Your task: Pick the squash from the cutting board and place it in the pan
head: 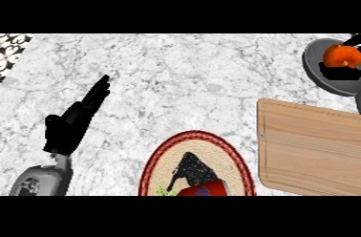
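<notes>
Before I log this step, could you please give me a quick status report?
Left hand open, resting at left. Right hand over the pan, fingers unclear. Squash in pan, off cutting board. Nothing in the way.

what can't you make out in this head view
- Right hand: mostly hidden; only black fingers show around the orange squash, so open or curled is unclear.
- Pan: cut off by the right edge.
- Cutting board: its right side runs out of view.
- Red item on the woven plate: cut off below, unidentifiable.
- Left hand: fully visible, open.
</notes>
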Motion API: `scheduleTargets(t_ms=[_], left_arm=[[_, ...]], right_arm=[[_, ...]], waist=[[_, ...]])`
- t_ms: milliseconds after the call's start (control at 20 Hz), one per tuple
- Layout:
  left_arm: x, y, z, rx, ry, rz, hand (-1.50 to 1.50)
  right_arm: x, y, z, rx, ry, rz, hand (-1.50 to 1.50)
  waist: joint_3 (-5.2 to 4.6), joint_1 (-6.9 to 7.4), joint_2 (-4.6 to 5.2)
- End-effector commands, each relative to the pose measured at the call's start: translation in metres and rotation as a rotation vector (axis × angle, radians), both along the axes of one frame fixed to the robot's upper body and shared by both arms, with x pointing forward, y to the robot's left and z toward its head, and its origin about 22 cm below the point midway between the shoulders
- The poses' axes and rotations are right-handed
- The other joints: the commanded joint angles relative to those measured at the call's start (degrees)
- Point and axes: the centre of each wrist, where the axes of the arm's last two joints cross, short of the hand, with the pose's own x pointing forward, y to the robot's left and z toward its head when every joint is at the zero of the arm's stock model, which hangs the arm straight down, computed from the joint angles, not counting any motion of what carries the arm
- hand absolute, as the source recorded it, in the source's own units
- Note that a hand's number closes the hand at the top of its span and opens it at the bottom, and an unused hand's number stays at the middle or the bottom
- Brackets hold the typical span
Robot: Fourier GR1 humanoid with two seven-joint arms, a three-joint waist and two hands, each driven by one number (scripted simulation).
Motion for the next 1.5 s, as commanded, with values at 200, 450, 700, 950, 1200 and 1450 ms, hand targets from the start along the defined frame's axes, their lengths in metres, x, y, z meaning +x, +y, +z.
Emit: scheduleTargets(t_ms=[200, 450, 700, 950, 1200, 1450], left_arm=[[0.002, -0.012, 0.002, 0.012, -0.019, -0.009, 0.00], [0.006, -0.015, 0.008, -0.005, -0.018, -0.039, 0.00], [0.011, -0.011, 0.010, 0.001, -0.006, -0.046, 0.00], [0.008, -0.017, 0.015, 0.004, -0.021, -0.045, 0.00], [0.006, -0.013, 0.007, -0.011, -0.015, -0.039, 0.00], [0.012, -0.019, 0.009, -0.015, -0.032, -0.018, 0.00]], right_arm=[[-0.006, -0.032, -0.006, -0.003, -0.015, -0.020, 1.50], [-0.023, -0.052, -0.020, 0.124, 0.257, -0.180, -1.50], [-0.018, -0.052, -0.010, 0.204, 0.260, -0.108, -1.50], [-0.018, -0.052, -0.009, 0.335, 0.120, -0.065, -1.50], [-0.019, -0.057, -0.005, 0.514, -0.115, -0.017, -1.50], [-0.035, -0.083, 0.003, 0.670, -0.180, 0.064, -1.50]], waist=[[0.12, 1.01, 0.57], [0.09, 2.38, 1.45], [0.37, 3.18, 1.80], [0.49, 3.03, 1.42], [0.66, 2.44, 1.63], [0.50, 1.54, 1.43]])
